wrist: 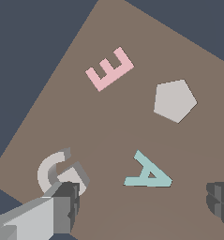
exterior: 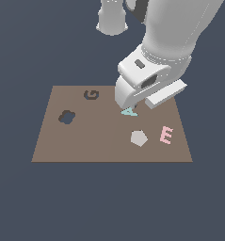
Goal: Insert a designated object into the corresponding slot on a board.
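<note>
Your gripper (wrist: pixel 141 201) hangs low over board (exterior: pixel 100 146), fingers (wrist: pixel 64 206) spread wide, pinching nothing. Grey G (wrist: pixel 57 171) lies under and just outside near finger; teal A (wrist: pixel 148 174) sits between fingers instead. G slot (exterior: pixel 91 95) well apart. Contact with G probably none; view poor.

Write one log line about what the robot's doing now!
phase: reaching | gripper: open, nothing held | G block: on board, by one finger | G slot: empty

A pink letter E (wrist: pixel 109 68), grey pentagon (wrist: pixel 175 101) and teal letter A (wrist: pixel 147 173) lie apart.
</note>
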`<state>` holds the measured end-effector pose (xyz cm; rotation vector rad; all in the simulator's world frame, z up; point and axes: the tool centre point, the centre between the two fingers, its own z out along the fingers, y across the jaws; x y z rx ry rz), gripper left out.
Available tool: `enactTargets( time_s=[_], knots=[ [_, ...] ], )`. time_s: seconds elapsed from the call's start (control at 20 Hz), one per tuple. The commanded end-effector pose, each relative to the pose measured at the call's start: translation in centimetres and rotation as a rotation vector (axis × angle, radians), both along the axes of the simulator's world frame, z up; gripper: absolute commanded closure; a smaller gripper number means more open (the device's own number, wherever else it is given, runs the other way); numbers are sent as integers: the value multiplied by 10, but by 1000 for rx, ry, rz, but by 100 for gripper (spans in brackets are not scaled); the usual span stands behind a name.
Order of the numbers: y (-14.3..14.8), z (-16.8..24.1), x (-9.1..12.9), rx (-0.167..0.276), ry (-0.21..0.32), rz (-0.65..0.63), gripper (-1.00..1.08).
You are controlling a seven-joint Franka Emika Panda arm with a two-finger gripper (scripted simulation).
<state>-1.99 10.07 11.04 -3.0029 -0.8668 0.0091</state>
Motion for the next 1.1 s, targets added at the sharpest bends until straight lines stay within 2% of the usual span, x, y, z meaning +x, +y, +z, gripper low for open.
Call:
enactTargets(
  time_s=[0.0,0.3,0.55,0.8,1.05],
  knots=[
    [15,-12,-10,-1,-3,116,-92],
    [41,-36,-34,-4,-8,339,-92],
    [52,-50,-51,-7,-11,469,-92],
    [57,-58,-61,-9,-13,543,-92],
    [58,-60,-63,-10,-13,554,-92]
  ],
)
